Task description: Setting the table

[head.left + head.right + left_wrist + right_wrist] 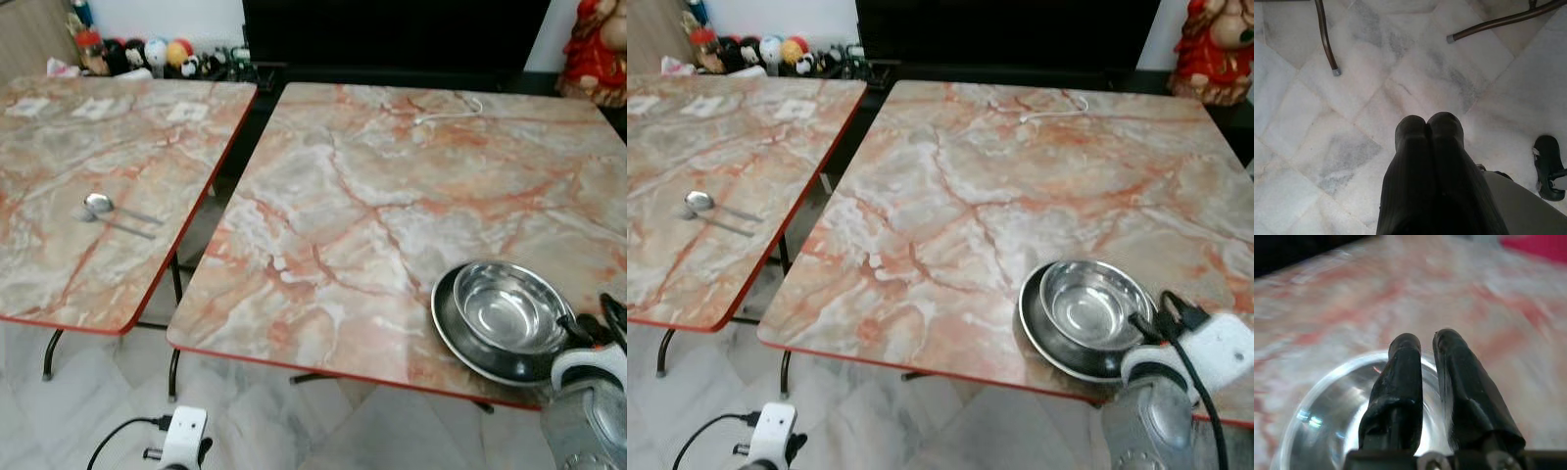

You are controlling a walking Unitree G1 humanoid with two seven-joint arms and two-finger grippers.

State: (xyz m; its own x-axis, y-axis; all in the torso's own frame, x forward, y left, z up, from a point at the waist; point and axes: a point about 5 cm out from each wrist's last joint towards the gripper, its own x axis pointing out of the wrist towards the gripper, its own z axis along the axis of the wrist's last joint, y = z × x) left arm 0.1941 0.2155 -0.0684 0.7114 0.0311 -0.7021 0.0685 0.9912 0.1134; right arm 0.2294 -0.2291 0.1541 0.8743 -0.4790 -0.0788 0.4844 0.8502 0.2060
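Note:
A shiny steel bowl (505, 308) sits in a dark round plate (453, 338) at the near right corner of the right marble table (392, 215). My right gripper (588, 328) is at the bowl's right rim. In the right wrist view its fingers (1405, 362) lie almost together over the bowl (1327, 421), with only a thin slit between them and nothing seen held. On the left table (59, 255) lie a metal spoon (98, 204) and a thin utensil beside it. My left gripper (1427, 125) hangs shut above the floor.
A white cable (451, 110) lies at the far side of the right table. A gap (211, 211) separates the two tables. Small toys (157, 54) line the back wall and a red figure (598, 49) stands at back right. Table legs (1327, 44) stand on the marble floor.

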